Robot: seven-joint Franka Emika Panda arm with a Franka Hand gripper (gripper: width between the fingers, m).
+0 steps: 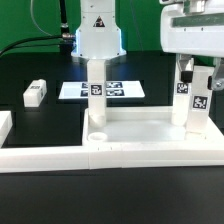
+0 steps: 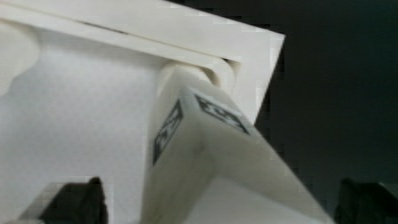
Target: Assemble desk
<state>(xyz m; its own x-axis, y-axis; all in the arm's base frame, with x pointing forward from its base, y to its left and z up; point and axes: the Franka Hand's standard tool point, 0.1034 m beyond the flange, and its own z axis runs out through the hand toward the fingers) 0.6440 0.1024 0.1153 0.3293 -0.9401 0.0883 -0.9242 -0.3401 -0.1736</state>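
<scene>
Gripper (image 1: 197, 72): jaws apart, flanking the right leg (image 1: 190, 108) without gripping it, upper right of frame.
Tabletop (image 1: 140, 130): lower centre, with that leg upright in its right corner.
Risk: the leg may be loosely seated, so a fingertip brushing it while rising could tilt it.

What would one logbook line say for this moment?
hand: open, astride one leg | second and third legs: upright on tabletop | fourth leg: loose on table
</scene>
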